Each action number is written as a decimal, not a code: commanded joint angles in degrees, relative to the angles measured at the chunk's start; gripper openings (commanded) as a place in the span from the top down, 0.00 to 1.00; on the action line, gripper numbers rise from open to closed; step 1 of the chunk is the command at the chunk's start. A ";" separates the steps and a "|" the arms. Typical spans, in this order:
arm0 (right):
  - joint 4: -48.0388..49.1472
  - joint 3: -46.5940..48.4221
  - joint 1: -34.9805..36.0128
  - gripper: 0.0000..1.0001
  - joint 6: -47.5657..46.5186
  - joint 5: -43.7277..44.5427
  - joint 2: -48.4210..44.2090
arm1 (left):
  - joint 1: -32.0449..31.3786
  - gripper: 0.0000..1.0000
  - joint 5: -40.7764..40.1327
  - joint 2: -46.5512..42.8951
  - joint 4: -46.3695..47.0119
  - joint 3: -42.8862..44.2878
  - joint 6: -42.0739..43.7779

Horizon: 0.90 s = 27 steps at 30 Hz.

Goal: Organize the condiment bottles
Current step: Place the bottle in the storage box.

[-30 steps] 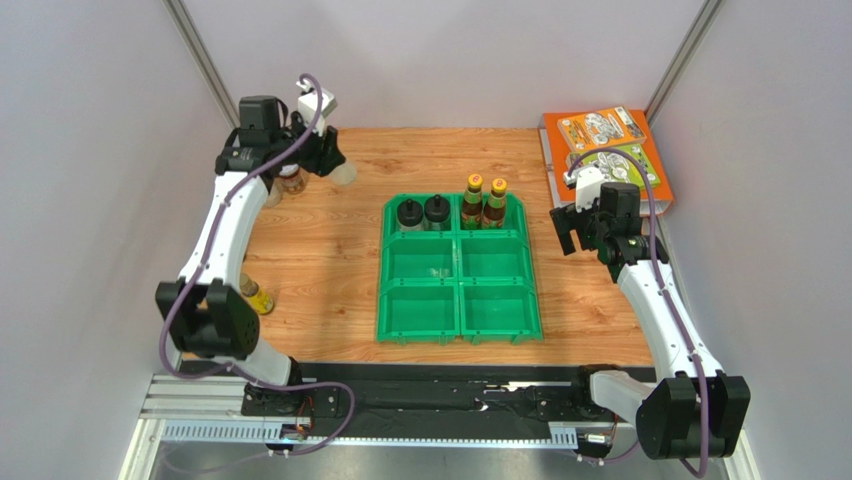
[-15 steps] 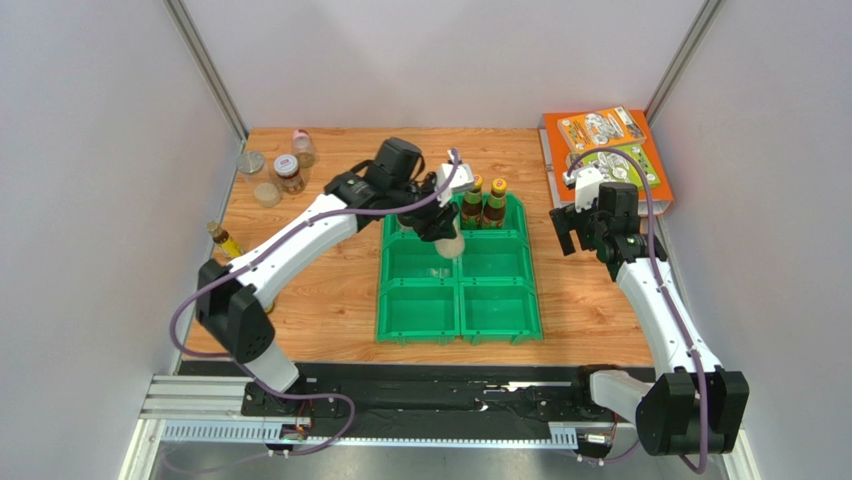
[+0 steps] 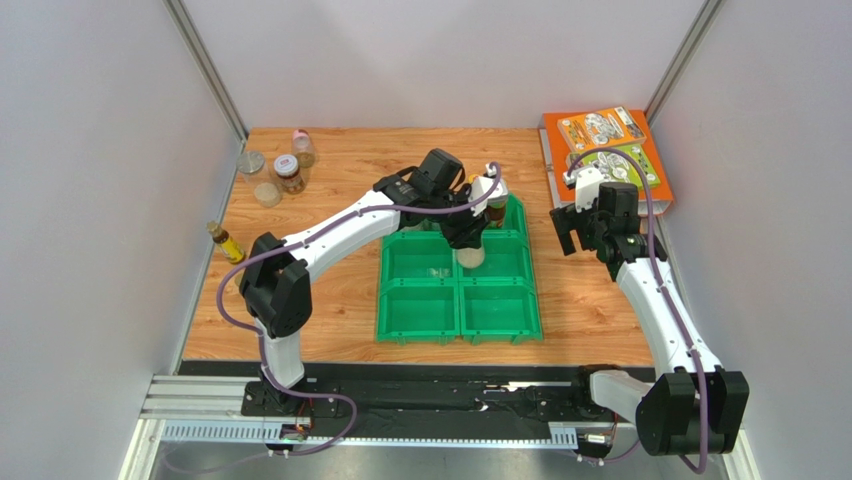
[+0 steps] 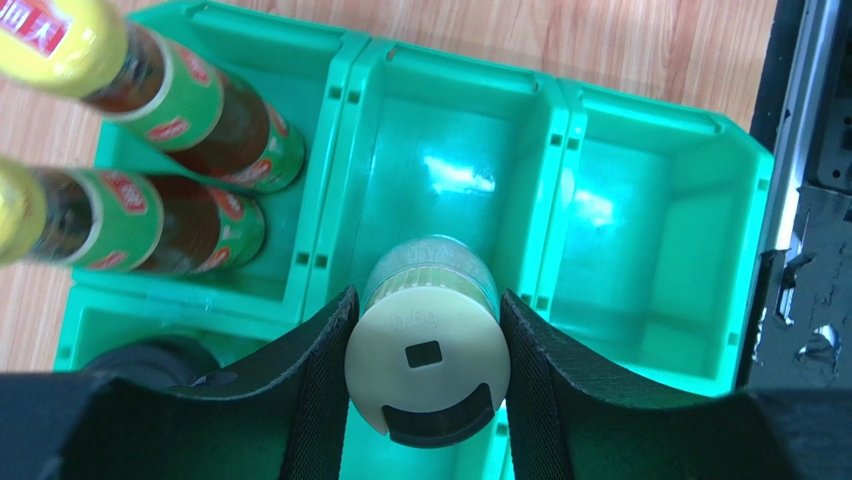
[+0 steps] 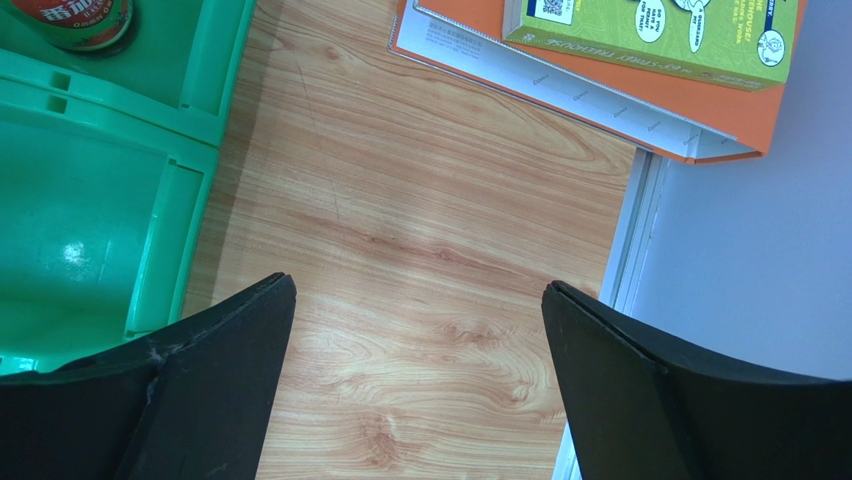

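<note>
My left gripper (image 3: 468, 240) is shut on a clear jar with a pale-green cap (image 4: 427, 370) and holds it upright over the middle right compartment of the green bin (image 3: 459, 338). The jar also shows in the top view (image 3: 470, 257). Two dark bottles with yellow caps (image 4: 190, 110) stand in the back right compartment. A black cap (image 4: 150, 362) shows in the back left one. Several jars (image 3: 289, 172) stand at the table's back left corner. A small yellow-capped bottle (image 3: 225, 241) stands at the left edge. My right gripper (image 3: 572, 232) is open and empty, right of the bin.
Orange and green books (image 3: 603, 140) lie at the back right corner and also show in the right wrist view (image 5: 640, 40). The right gripper (image 5: 420, 380) hangs over bare wood beside the bin's right wall (image 5: 190, 200). Walls close in on the left, right and back.
My left arm has swung from the table's back left corner to the bin with the pale-green-capped jar, moving right to the middle right compartment. The right arm has not moved.
</note>
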 commanded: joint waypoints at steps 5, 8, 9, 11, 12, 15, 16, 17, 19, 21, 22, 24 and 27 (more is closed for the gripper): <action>1.30 1.61 0.31 0.03 -0.42 -0.21 -0.53 | -2.44 1.00 -1.62 3.71 4.03 3.23 -1.56; 1.30 1.61 0.31 0.03 -0.42 -0.48 -0.70 | -2.44 1.00 -3.63 5.20 5.26 2.53 -1.48; 1.30 1.61 0.31 0.03 -0.51 -0.57 -0.79 | -2.44 1.00 -4.34 5.73 5.87 2.36 -1.39; 1.21 1.52 0.31 0.03 -0.51 -0.57 -0.88 | -2.44 1.00 -6.01 6.26 6.76 1.74 -0.95; 1.21 1.52 0.40 0.03 -0.51 -0.57 -0.79 | -2.44 1.00 -6.45 6.78 7.19 1.65 -0.86; 1.30 1.52 0.31 0.03 -0.60 -0.74 -0.97 | -2.44 1.00 -7.77 7.84 7.55 1.13 -0.24; 1.30 1.52 0.31 0.03 -0.60 -0.66 -0.97 | -2.44 1.00 -7.69 8.02 7.64 0.95 -0.24; 1.30 1.52 0.31 0.03 -0.60 -0.65 -1.05 | -2.44 1.00 -7.77 8.19 7.73 0.51 -0.24; 1.21 1.44 0.31 0.03 -0.68 -0.74 -1.14 | -2.44 0.96 -7.51 8.63 7.81 0.16 -0.42; 1.12 1.52 0.31 0.04 -0.69 -0.92 -1.32 | -2.44 0.89 -6.99 8.99 7.90 -0.37 -0.51; 1.21 1.52 0.31 0.04 -0.69 -1.01 -1.32 | -2.44 0.89 -6.72 8.99 7.90 -0.81 -0.51; 1.12 1.61 0.40 0.04 -0.69 -1.09 -1.32 | -2.44 0.87 -6.28 8.99 7.64 -1.33 -0.42; 1.03 1.52 0.31 0.04 -0.68 -1.18 -1.49 | -2.44 0.67 -6.10 8.55 7.55 -2.48 0.11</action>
